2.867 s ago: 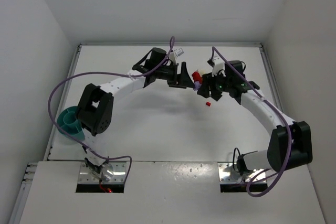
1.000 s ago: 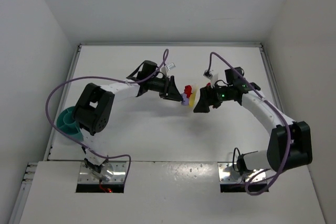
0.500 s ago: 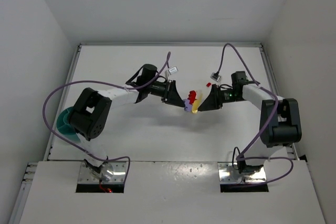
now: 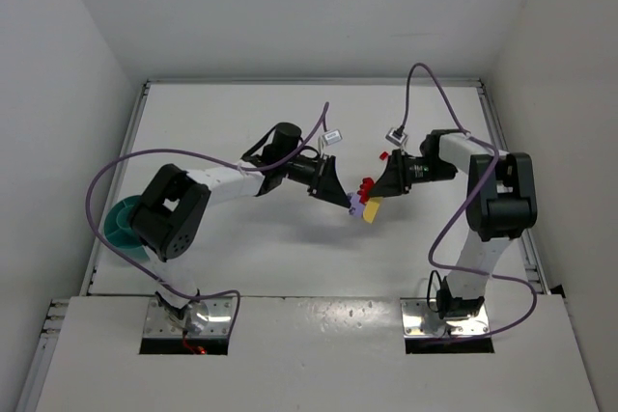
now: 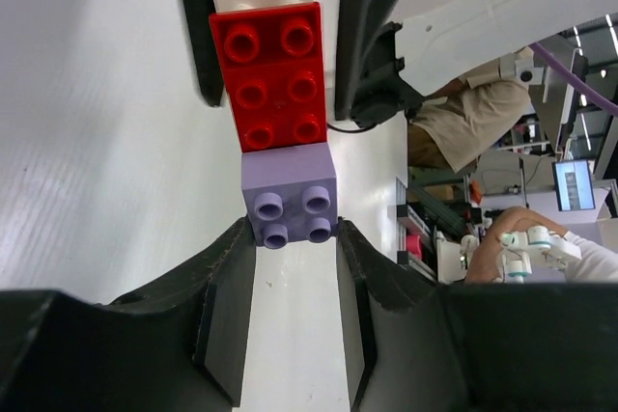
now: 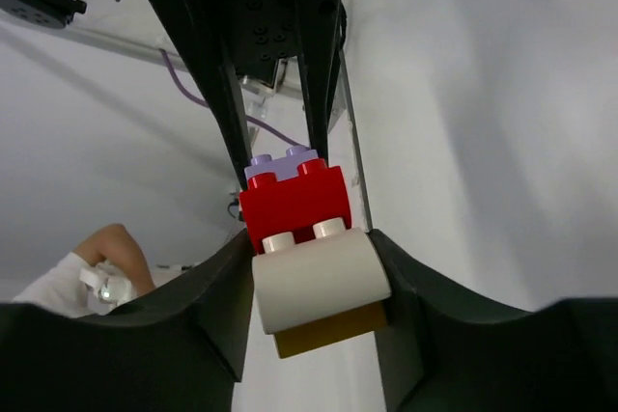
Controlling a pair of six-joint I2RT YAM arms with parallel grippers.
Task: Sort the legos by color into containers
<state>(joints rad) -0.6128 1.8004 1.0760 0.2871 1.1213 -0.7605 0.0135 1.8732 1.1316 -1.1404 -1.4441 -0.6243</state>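
Bowl point(image 4: 117, 228), teal and round, sits at the left edge of the tabletop point(image 4: 290, 258), just beside the left wall point(image 4: 58, 94). The left arm's dark link covers its right half, so what it holds cannot be told. Well right of the bowl, about mid-tabletop, both arms meet on one joined stack of bricks. The left end effector point(image 5: 293, 230) is closed on a purple brick point(image 5: 290, 192), its fingers pressed to both sides. A red brick point(image 5: 275, 74) is plugged onto the purple one on the side away from the bowl. The right end effector point(image 6: 314, 256) is clamped on a rounded cream brick point(image 6: 319, 277) that touches the red one, with a yellow brick point(image 6: 328, 331) against the cream one's underside. A loose red brick point(image 4: 384, 154) lies on the tabletop just beyond the stack, farther right of the bowl and nearer the back wall. A broad bare stretch of white tabletop runs from the bowl toward the stack. Small labelled camera boxes sit on the grippers, with the purple cables point(image 4: 106, 166) plugged into them; their print is too small to read.
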